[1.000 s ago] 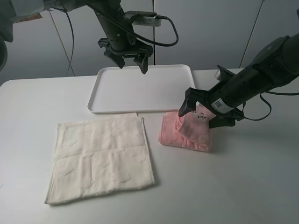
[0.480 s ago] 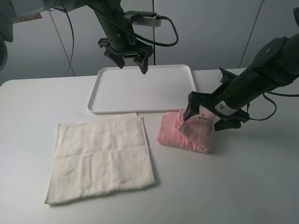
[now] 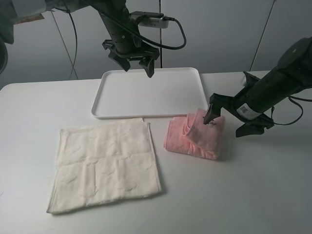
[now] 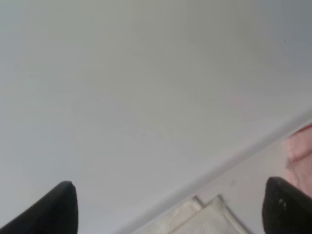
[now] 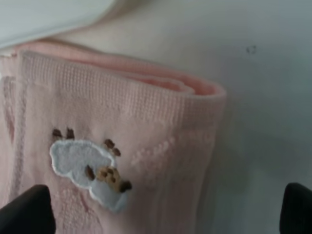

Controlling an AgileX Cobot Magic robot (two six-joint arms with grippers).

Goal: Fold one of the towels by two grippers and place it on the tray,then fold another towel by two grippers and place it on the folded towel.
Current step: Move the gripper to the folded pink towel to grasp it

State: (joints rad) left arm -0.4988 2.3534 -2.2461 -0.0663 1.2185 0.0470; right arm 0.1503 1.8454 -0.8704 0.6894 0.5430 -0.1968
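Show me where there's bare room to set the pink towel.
Bare: the whole tray, below the left gripper; the table in front of the pink towel. Crowded: the narrow gap between cream towel and pink towel.

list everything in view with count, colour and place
table: 1, white, under everything
tray: 1, white, far middle of the table, nothing on it
pink towel: 1, pale pink, folded, on the table just off the tray's near right corner
embroidered patch: 1, white and brown, on the pink towel
cream-white towel: 1, cream, spread flat, left of the pink towel
left arm: 1, black, above the tray's far edge, jaws open
right arm: 1, black, jaws open over the pink towel's right end
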